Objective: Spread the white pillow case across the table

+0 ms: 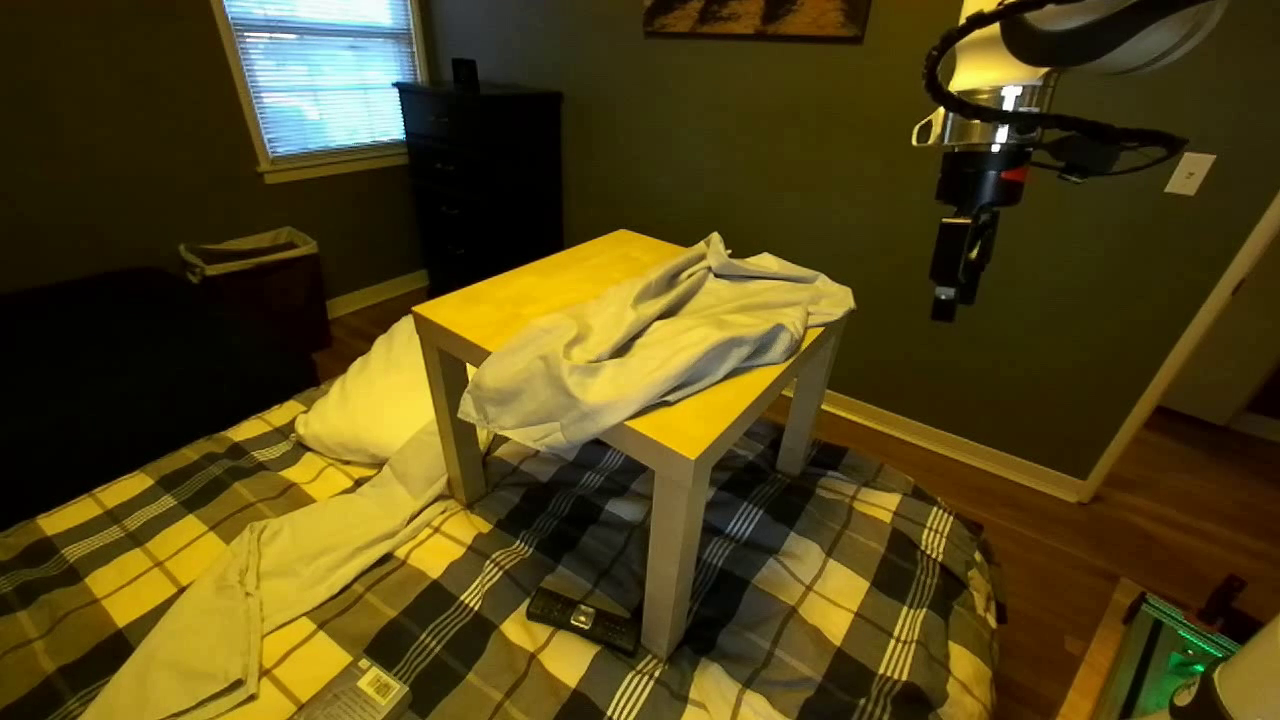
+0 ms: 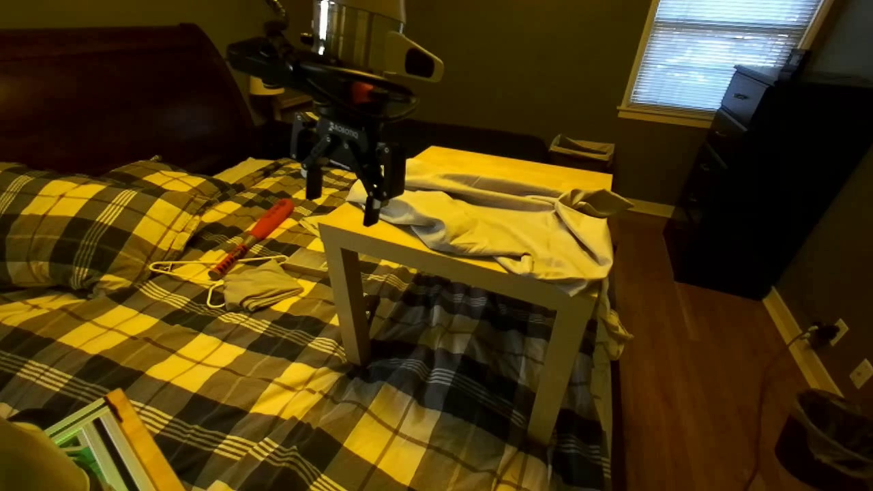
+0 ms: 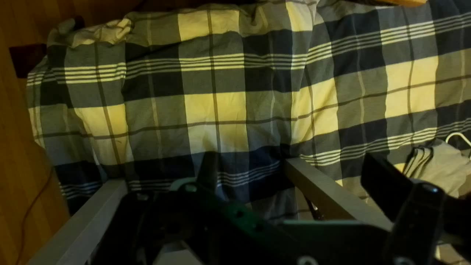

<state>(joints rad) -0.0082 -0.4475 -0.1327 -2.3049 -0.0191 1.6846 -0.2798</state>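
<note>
Wrinkled and bunched, the white pillow case (image 1: pixel 660 335) (image 2: pixel 505 228) lies across part of the table (image 1: pixel 545 285) (image 2: pixel 505 161) in both exterior views. Its ends droop past the tabletop's edges, while a strip of yellow-tan wood stays bare along one side and a corner also shows. My gripper (image 1: pixel 955 302) (image 2: pixel 342 203) hangs higher than the tabletop and off to its side, apart from the cloth. In the wrist view the gripper (image 3: pixel 294 167) has its fingers spread wide with nothing between them. Below it a table leg (image 3: pixel 323 195) shows; I cannot make out the pillow case there.
Plaid bedding (image 3: pixel 217 106) lies under the table. A plump pillow (image 1: pixel 370 405) and a pale cloth strip (image 1: pixel 330 550) lie beside the legs, with a remote (image 1: pixel 582 618) near one. A red-handled tool (image 2: pixel 252 239) and a folded cloth (image 2: pixel 262 285) rest on the bed.
</note>
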